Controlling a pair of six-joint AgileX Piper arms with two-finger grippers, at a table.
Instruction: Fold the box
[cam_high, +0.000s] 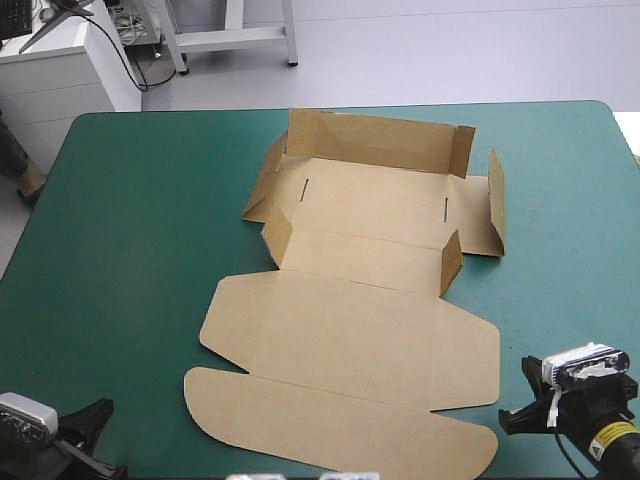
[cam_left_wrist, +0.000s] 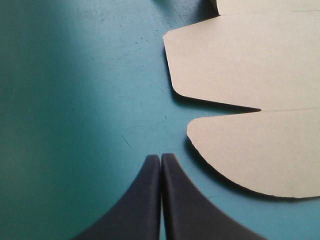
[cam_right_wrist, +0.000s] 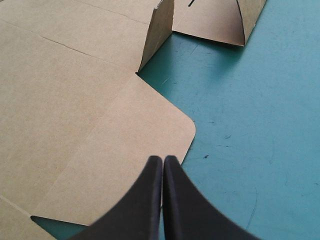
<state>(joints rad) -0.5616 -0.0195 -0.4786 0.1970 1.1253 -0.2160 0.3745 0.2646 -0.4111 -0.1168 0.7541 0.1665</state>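
The brown box (cam_high: 360, 290) lies in the middle of the teal-green table as a cut sheet. Its far wall and small side flaps stand raised; the lid part and the rounded front flap lie flat toward the near edge. My left gripper (cam_high: 95, 425) is shut at the near left corner, apart from the sheet; in the left wrist view my left gripper (cam_left_wrist: 161, 157) points at bare cover beside the rounded flap (cam_left_wrist: 260, 150). My right gripper (cam_high: 515, 405) is shut by the lid's near right corner; in the right wrist view my right gripper (cam_right_wrist: 163, 159) sits just over that rounded corner (cam_right_wrist: 150, 135), holding nothing.
Bare teal-green cover (cam_high: 130, 230) stretches wide to the box's left, with a narrower strip on the right (cam_high: 570, 260). The raised right side flap (cam_right_wrist: 215, 20) stands ahead of my right gripper.
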